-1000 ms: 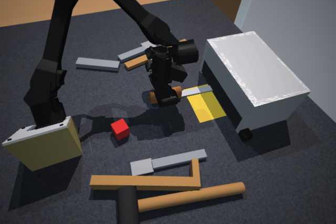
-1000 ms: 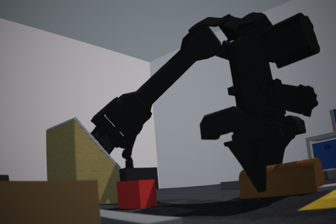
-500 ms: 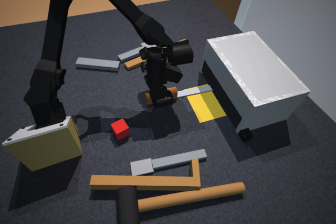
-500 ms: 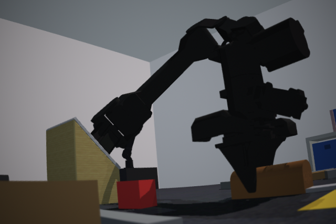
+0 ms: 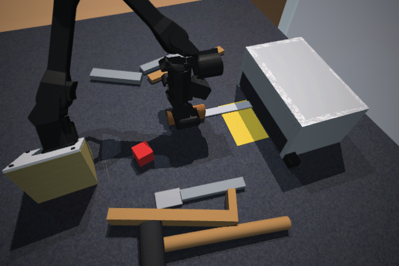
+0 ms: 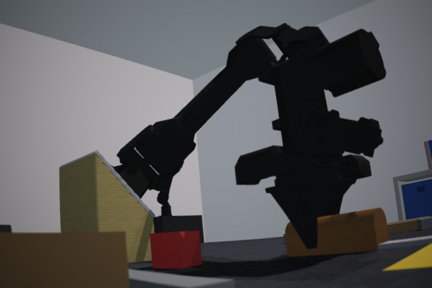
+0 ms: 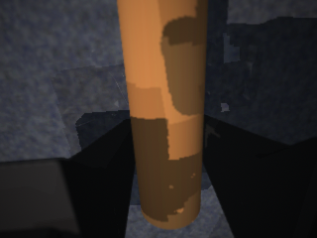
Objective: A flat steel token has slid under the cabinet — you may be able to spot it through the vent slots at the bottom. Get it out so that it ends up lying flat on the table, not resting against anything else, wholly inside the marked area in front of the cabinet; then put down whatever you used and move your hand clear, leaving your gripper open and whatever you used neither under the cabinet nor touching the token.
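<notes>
My gripper (image 5: 187,122) (image 6: 312,240) (image 7: 163,125) is shut on the orange rounded handle (image 5: 201,111) (image 6: 348,233) (image 7: 160,74) of a flat tool, low over the table. The tool's thin grey blade (image 5: 222,109) (image 6: 404,241) points to the cabinet (image 5: 309,79) and crosses the far side of the yellow marked area (image 5: 238,131) (image 6: 413,260). Its tip is near the cabinet's dark vented front (image 5: 262,113); whether it touches or reaches under, I cannot tell. The steel token does not show in any view; the blade, arm or cabinet may hide it.
A red cube (image 5: 142,153) (image 6: 175,249) stands nearer the arm's base. A grey bar with a pale square end (image 5: 212,189), an orange L-shaped hook (image 5: 170,215) and a dark-headed mallet (image 5: 225,234) lie at the front. Grey bars (image 5: 116,75) and orange pieces (image 5: 156,76) lie behind the gripper.
</notes>
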